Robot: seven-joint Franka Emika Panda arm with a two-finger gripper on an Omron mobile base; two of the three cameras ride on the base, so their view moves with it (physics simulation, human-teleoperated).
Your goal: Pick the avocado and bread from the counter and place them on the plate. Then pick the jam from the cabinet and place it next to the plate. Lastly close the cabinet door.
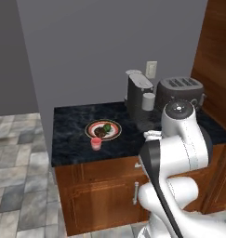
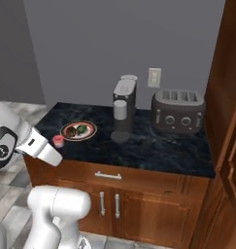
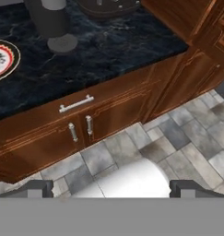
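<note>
The white, red-rimmed plate [image 1: 114, 135] [image 2: 90, 128] sits on the black counter [image 1: 72, 139] [image 2: 153, 146]. On it lie the green avocado [image 1: 107, 127] [image 2: 82, 129] and the dark bread [image 1: 99, 133] [image 2: 72, 131]. A small red jam jar [image 1: 96, 143] [image 2: 58, 140] stands just in front of the plate, near the counter's edge. My gripper [image 3: 111, 188] is open and holds nothing; it hangs in front of the base cabinets and looks down at the floor. The plate's rim [image 3: 7, 62] shows at the left of the hand view. The tall cabinet [image 1: 216, 60] [image 2: 228, 82] rises at the right; I cannot tell how its door stands.
A coffee machine [image 1: 137, 95] [image 2: 124, 104] and a toaster [image 1: 179, 90] [image 2: 177, 111] stand at the back of the counter. Below are a drawer with a bar handle [image 3: 76, 103] and two doors. Grey tiled floor [image 3: 187, 138] lies in front.
</note>
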